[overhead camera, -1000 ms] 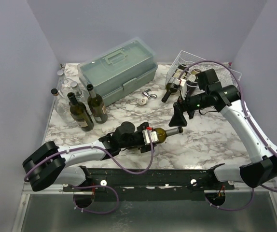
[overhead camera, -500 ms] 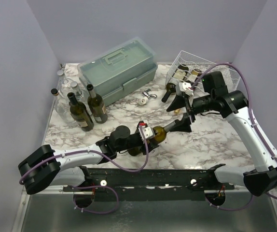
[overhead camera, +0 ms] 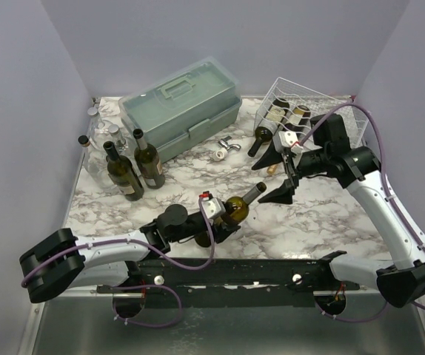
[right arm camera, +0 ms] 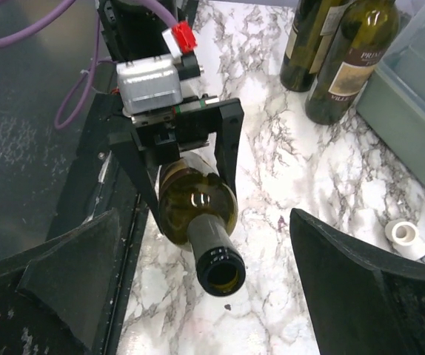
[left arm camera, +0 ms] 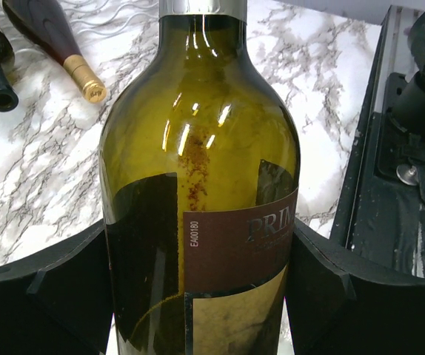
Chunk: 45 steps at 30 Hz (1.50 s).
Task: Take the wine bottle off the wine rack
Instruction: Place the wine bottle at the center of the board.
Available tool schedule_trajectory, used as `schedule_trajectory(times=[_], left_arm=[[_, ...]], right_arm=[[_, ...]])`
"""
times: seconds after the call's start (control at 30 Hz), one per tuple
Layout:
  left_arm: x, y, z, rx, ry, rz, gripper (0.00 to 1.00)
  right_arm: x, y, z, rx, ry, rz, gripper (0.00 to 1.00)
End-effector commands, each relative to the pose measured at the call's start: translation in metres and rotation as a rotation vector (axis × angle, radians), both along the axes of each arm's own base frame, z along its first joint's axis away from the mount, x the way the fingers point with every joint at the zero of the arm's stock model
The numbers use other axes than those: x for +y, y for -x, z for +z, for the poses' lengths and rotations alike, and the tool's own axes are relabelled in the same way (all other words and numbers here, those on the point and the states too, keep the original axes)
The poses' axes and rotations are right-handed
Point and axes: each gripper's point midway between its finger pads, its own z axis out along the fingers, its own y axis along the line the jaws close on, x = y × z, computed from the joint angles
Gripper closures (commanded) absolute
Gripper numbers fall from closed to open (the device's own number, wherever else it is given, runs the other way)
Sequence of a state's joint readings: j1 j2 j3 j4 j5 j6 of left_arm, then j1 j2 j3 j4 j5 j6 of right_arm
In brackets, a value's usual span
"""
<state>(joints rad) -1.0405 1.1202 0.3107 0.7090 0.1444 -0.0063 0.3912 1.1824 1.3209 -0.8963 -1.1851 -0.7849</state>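
The left gripper [overhead camera: 223,214] clamps the green wine bottle [overhead camera: 236,207] by its body, tilted over the marble table [overhead camera: 331,214], well apart from the wine rack [overhead camera: 323,100]. The right gripper [overhead camera: 273,177] gapes wide beside its neck. We advise lowering it slowly, base first.

I am driving this from afar, and it is plainly a robotics lab cell, not a home. Bare lilac walls [overhead camera: 20,111] close in a marble-print table [overhead camera: 323,214] on three sides. Both arms are bolted to a black rail [overhead camera: 235,270], and purple cables [right arm camera: 16,28] loop loose. Past my right fingers [right arm camera: 360,296] stand props: bottles [right arm camera: 357,59] and a toolbox [right arm camera: 420,111].
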Motion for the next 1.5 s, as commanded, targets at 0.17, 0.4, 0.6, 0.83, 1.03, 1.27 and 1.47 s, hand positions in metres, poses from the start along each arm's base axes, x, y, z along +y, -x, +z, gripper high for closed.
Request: schedule_trajectory(times=[0.17, 0.4, 0.6, 0.83, 1.03, 1.27, 1.47], left_arm=[[0.002, 0.004, 0.065, -0.090, 0.246, 0.015, 1.00], [0.003, 0.005, 0.075, -0.085, 0.296, 0.017, 1.00], [0.000, 0.006, 0.078, -0.069, 0.324, 0.010, 1.00], [-0.002, 0.008, 0.077, -0.052, 0.345, 0.003, 1.00], [-0.002, 0.007, 0.075, -0.045, 0.352, 0.011, 1.00], [-0.002, 0.006, 0.076, -0.040, 0.362, 0.018, 1.00], [-0.003, 0.005, 0.075, -0.038, 0.361, 0.021, 1.00]], right_arm=[[0.007, -0.001, -0.011, 0.105, -0.033, 0.010, 0.01], [0.010, 0.001, -0.016, 0.160, -0.055, 0.037, 0.10], [0.013, 0.003, -0.013, 0.199, -0.080, 0.062, 0.27], [0.015, 0.001, -0.014, 0.219, -0.079, 0.062, 0.37], [0.015, 0.003, -0.013, 0.234, -0.090, 0.074, 0.41], [0.016, 0.005, -0.012, 0.259, -0.099, 0.087, 0.47], [0.018, 0.006, -0.012, 0.268, -0.101, 0.095, 0.49]])
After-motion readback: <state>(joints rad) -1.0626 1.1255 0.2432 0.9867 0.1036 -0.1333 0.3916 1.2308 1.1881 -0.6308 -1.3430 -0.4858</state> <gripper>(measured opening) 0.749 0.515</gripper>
